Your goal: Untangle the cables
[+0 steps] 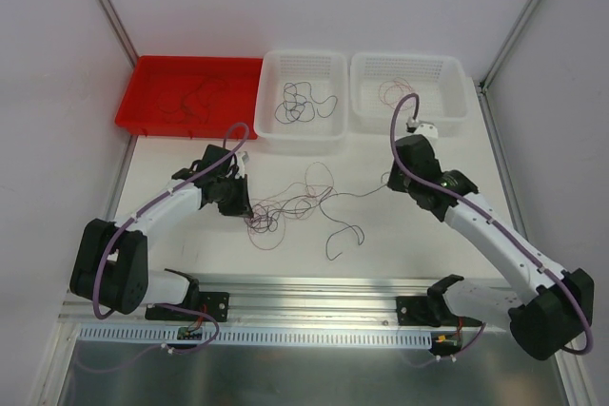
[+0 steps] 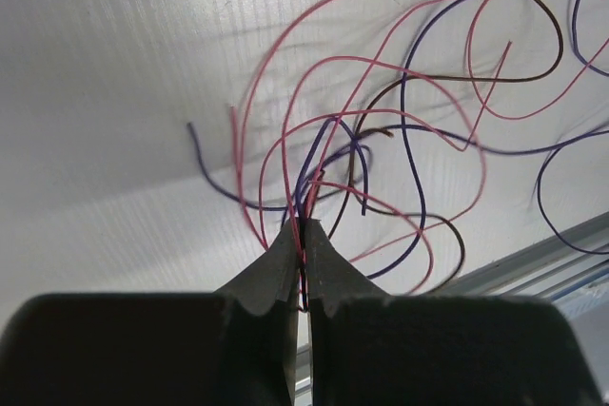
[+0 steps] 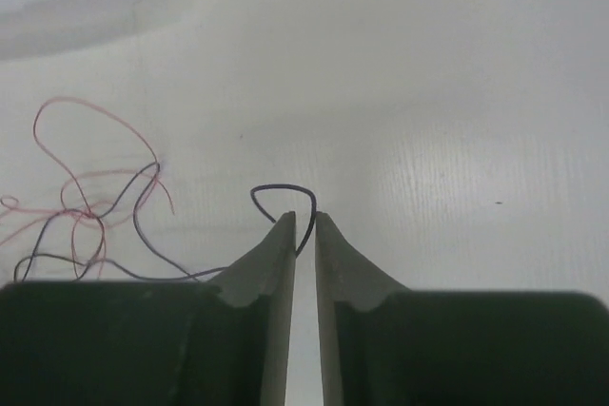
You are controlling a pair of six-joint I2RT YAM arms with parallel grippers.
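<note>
My left gripper (image 2: 304, 223) clamps the cables (image 2: 328, 130), feather-light, springy, slippery; my right gripper (image 3: 304, 218) stands slightly parted, a dark strand (image 3: 283, 186) looping at twelve o'clock, best pinched there.

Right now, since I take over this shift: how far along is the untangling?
Done: some cables lie in the red tray, the middle basket and the right basket. In hand: the left gripper is shut on several strands of the tangle; the right gripper, jaws slightly apart, has a dark cable at its tips. Left: that tangle on the table.
</note>
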